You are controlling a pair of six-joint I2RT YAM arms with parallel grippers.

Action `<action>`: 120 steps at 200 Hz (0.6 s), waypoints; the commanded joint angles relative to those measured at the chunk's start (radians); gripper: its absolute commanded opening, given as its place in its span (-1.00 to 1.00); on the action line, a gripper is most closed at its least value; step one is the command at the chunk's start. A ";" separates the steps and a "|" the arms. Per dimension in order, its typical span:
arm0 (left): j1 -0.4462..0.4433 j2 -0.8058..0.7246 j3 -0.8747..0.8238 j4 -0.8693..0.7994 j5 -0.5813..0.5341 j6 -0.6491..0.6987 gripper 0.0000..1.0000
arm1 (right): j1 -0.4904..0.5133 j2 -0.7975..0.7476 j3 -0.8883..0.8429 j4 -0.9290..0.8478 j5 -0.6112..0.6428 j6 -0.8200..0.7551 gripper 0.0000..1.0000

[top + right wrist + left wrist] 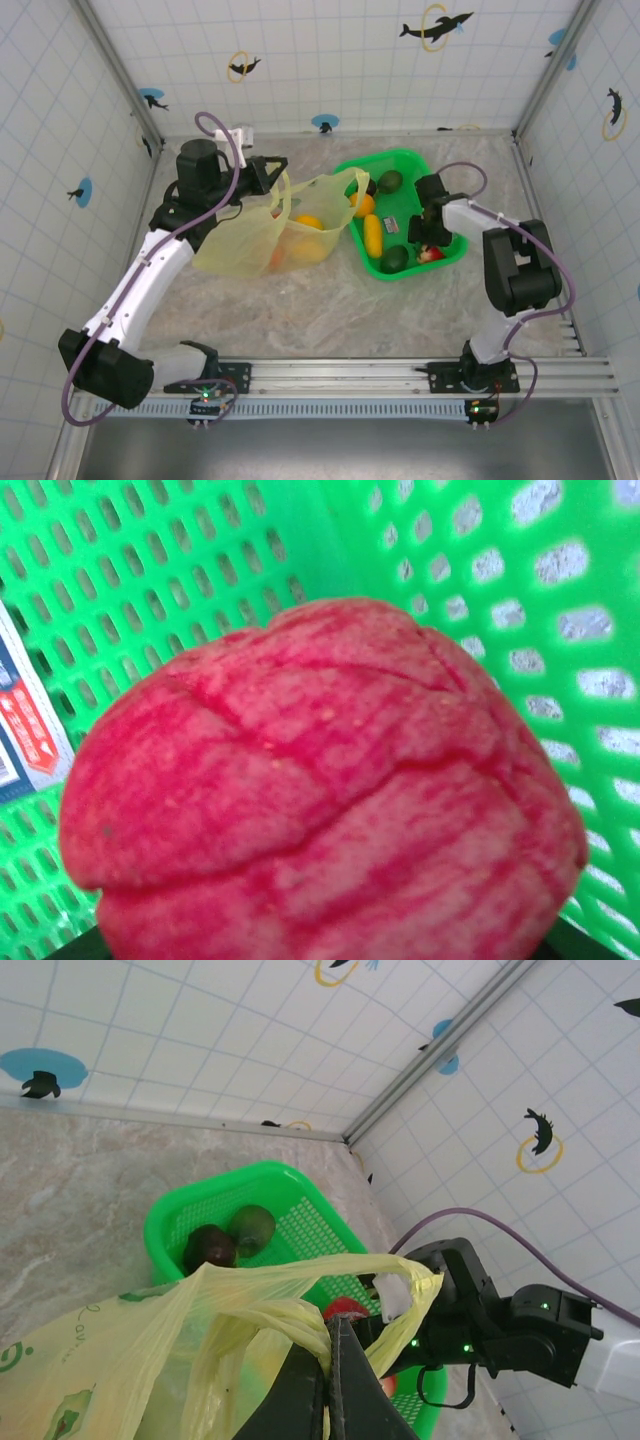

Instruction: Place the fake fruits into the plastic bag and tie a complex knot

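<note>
An aluminium rail (400,375) bounds the near edge of the marbled table (330,310). At mid-table the plastic bag (245,245) holds an orange fruit (308,223), and the left gripper (272,182) is clenched on its rim. The right gripper (432,235) sits in the green basket (400,160), close to a red fruit (320,780); its jaws are partly open. White tiled walls (350,70) with dolphin stickers (435,27) enclose the far side.

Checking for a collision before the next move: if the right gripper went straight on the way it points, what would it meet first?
The pink-red fruit lying in the green basket; it sits directly ahead of the right gripper, apparently very close, though the gap is unclear.
</note>
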State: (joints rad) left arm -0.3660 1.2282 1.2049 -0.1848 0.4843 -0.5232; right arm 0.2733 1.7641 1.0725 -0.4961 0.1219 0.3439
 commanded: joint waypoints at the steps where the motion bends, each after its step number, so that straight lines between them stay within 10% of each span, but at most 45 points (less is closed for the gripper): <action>1: -0.009 -0.014 -0.002 0.016 -0.009 0.020 -1.00 | -0.007 -0.018 0.044 0.034 -0.031 0.009 0.29; 120: -0.008 -0.006 0.003 0.021 -0.002 0.024 -1.00 | -0.012 -0.047 0.066 0.130 -0.176 0.026 0.43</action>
State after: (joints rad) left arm -0.3660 1.2282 1.2049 -0.1848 0.4847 -0.5232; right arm 0.2665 1.7592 1.1034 -0.3931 -0.0265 0.3588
